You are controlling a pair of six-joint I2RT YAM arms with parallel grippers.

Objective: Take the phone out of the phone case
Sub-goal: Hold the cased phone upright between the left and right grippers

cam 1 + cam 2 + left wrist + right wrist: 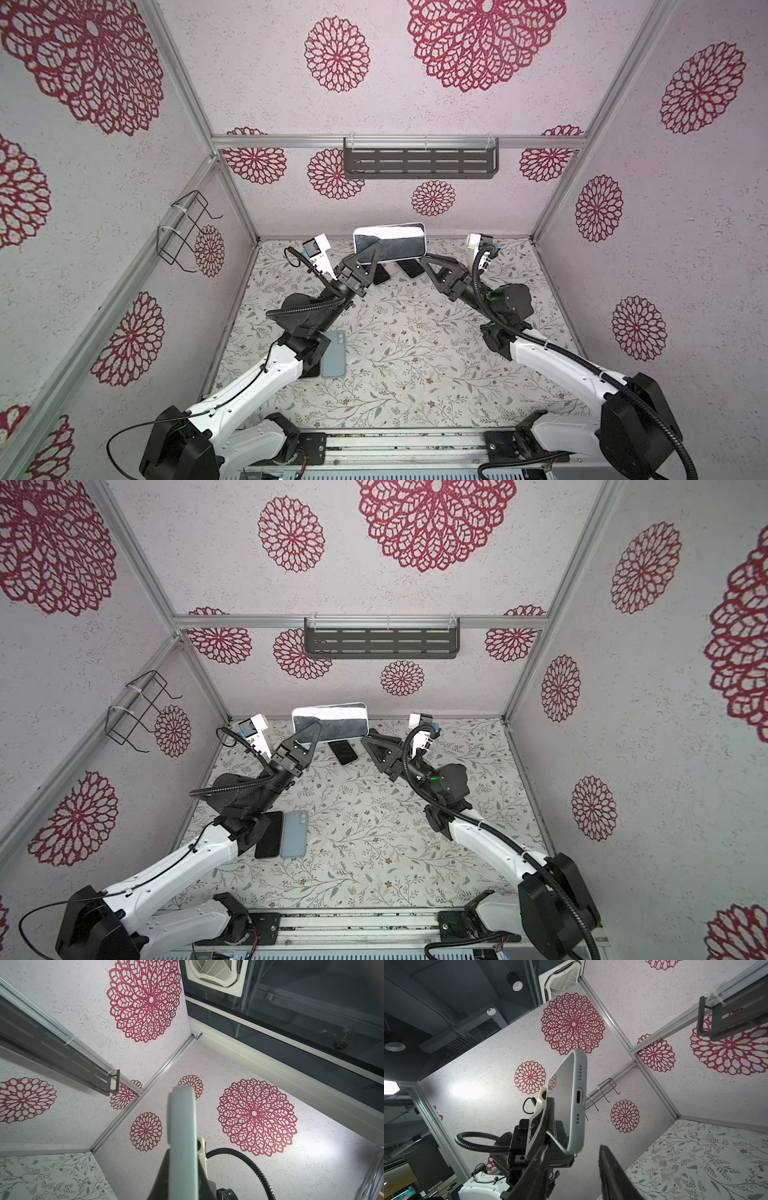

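Observation:
The phone (pixel 395 246) sits in its pale blue-grey phone case (pixel 388 226) and is held up on its long edge above the back of the table, dark screen toward both top views (pixel 332 725). My left gripper (pixel 372 249) is shut on the cased phone's lower left part. In the left wrist view the case (pixel 182 1126) runs edge-on between the fingers (pixel 164 1172). My right gripper (pixel 422 259) stands open just under the case's lower right corner. In the right wrist view that corner (pixel 571 1147) shows between the spread fingers (pixel 604 1157); whether they touch it I cannot tell.
A black phone (pixel 344 752) lies flat below the held one. Another black phone (pixel 268 835) and a pale blue case or phone, back up (pixel 334 353), lie under the left arm. A dark shelf (pixel 419 162) hangs on the back wall, a wire rack (pixel 185 232) on the left wall.

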